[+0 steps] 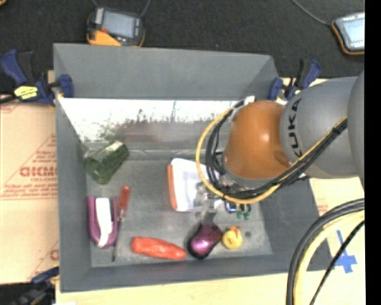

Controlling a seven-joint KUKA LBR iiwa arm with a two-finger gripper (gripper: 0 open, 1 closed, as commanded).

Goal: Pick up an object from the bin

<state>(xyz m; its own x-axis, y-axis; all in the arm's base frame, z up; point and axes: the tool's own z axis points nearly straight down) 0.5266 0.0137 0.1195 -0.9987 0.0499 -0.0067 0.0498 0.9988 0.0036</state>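
Orange wrist cover [257, 138] masked the gripper [208, 213], so its opening could not be told. It hung over the purple toy eggplant [203, 241] by the bin's [165, 68] near edge, seemingly lined up to grasp it.

Bright glare streaks the far wall of the bin [146, 108], its floor dimmer.

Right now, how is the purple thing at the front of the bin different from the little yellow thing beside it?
The purple thing is dark purple; the yellow thing is bright yellow. The purple thing is clearly bigger than the yellow thing. The purple thing is longish and lies tilted; the yellow thing is roundish. Both lie side by side on the floor of the bin, near its front wall.
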